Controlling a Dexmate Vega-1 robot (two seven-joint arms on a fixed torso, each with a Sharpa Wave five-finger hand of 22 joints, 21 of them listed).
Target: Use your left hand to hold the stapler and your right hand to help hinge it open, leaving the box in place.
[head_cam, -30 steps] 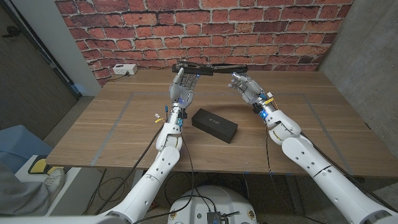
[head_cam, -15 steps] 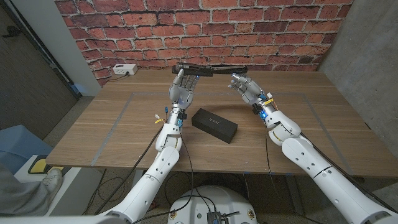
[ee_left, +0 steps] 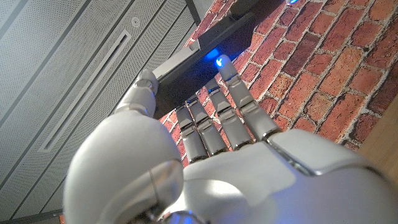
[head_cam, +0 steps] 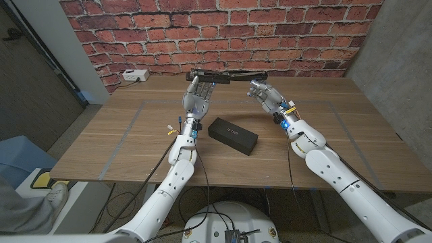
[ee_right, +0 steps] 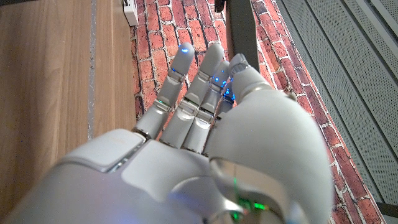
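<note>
**Observer:** So, how far along are you, going by the head view first?

**Operator:** From the head view I'd say most of it is done. My left hand (head_cam: 198, 95) is raised over the far side of the table (head_cam: 101, 142), fingers upright, gripping one end of the stapler (head_cam: 226, 74). The stapler stretches out long and almost flat in the air in front of the brick wall (head_cam: 290, 34), so I judge it hinged open. My right hand (head_cam: 265, 94) sits just under its other end with fingers loosely curled; I cannot tell from here whether it touches the stapler or is only close by. The black box (head_cam: 233, 136) lies on the table between my arms, well below the stapler and untouched by either hand.

**Observer:** And the left wrist view?

**Operator:** It confirms the grip: the tips of fingers (ee_left: 211, 118) and thumb hold the dark bar of the stapler (ee_left: 205, 53).

**Observer:** Right wrist?

**Operator:** My right hand (ee_right: 205, 124) has its fingers partly bent and holds nothing I can make out; a dark strip of the stapler (ee_right: 239, 28) runs just beyond the fingertips. What's left, I think, is only confirming it is fully open and drawing the right hand clear.
</note>
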